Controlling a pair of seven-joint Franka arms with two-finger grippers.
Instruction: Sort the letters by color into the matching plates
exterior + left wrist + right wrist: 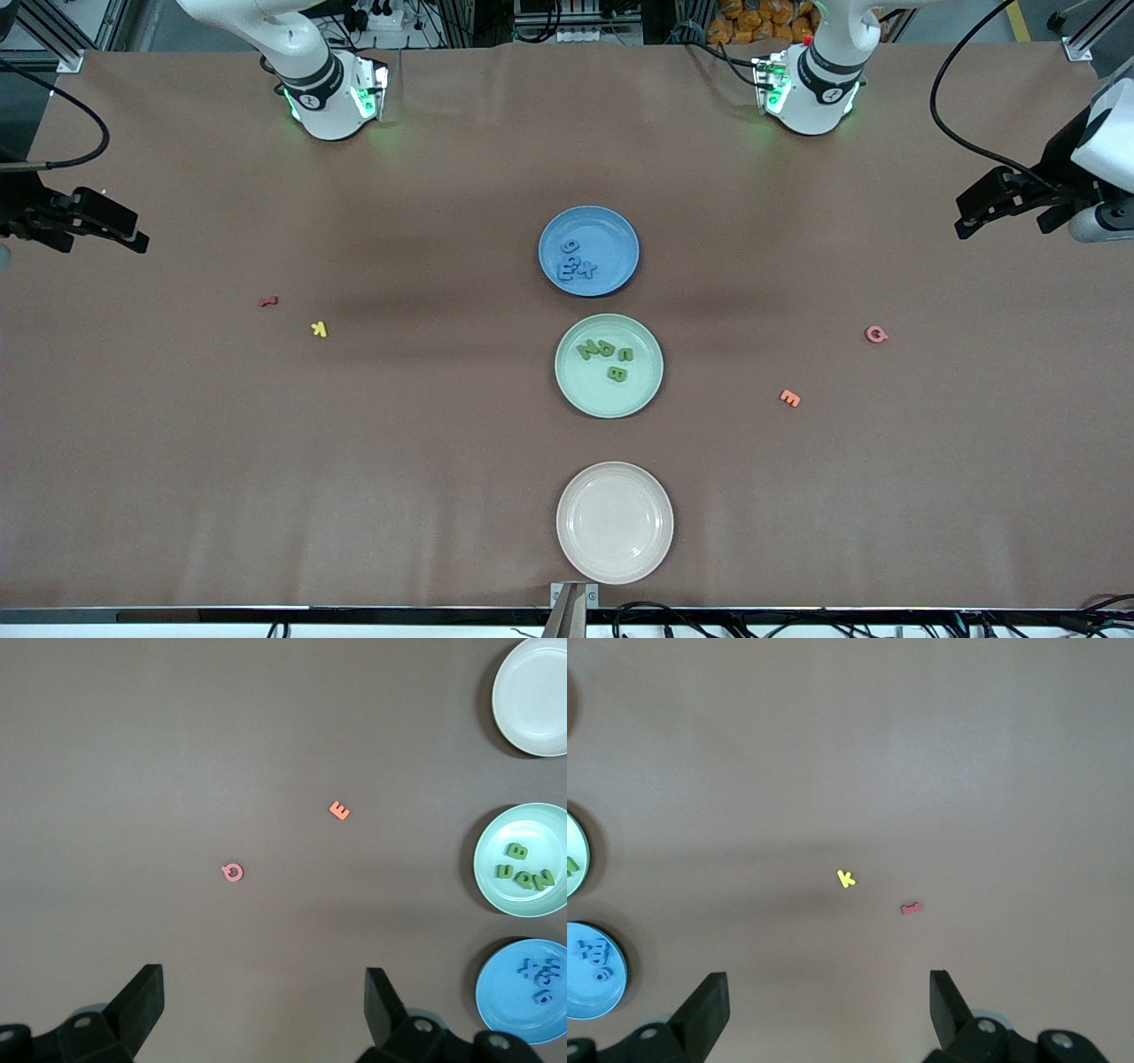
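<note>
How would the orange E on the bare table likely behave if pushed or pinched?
The orange E lies flat, so it would probably slide, not roll. It looks tiny and chunky, likely light and stiff. Its low profile may make pinching off the table fiddly.

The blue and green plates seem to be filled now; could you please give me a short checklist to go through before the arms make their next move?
1. Four blue letters lie in the blue plate: ok.
2. Four green letters lie in the green plate: ok.
3. No blue or green letter left on the table: ok; only the red piece, yellow K, pink Q and orange E remain.
4. Cream plate holds nothing: ok.
5. Left gripper open, holding nothing, at the left arm's end of the table: ok.
6. Right gripper open, holding nothing, at the right arm's end: ok.
</note>
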